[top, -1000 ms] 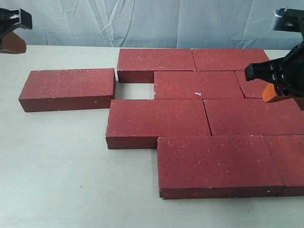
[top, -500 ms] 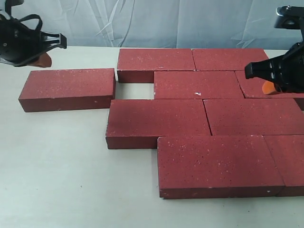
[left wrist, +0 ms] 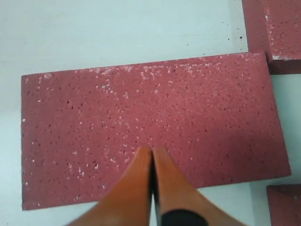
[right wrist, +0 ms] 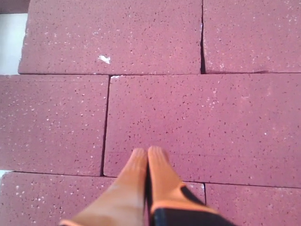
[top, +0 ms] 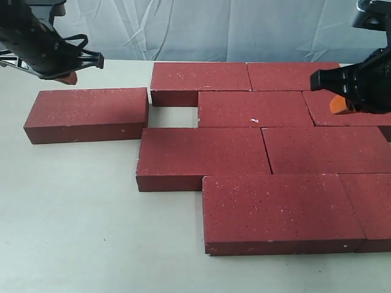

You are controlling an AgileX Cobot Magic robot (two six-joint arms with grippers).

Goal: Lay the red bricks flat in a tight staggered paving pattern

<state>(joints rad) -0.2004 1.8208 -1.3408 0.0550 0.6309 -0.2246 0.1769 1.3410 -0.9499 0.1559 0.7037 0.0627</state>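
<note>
The left end effector [left wrist: 151,155], pinched shut and empty, hangs over the loose brick [top: 85,113], which lies left of the paved bricks [top: 263,149]. An off-centre push could skew it (jamming it on a neighbour's corner). The right end effector [right wrist: 148,154], also closed and empty, is above the paving.

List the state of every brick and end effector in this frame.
Loose brick: flat, left of the open slot, not yet in the pattern.
Paved bricks: flat, staggered, close together.
Left end effector: shut, empty, over the loose brick.
Right end effector: shut, empty, over the paved bricks.
</note>
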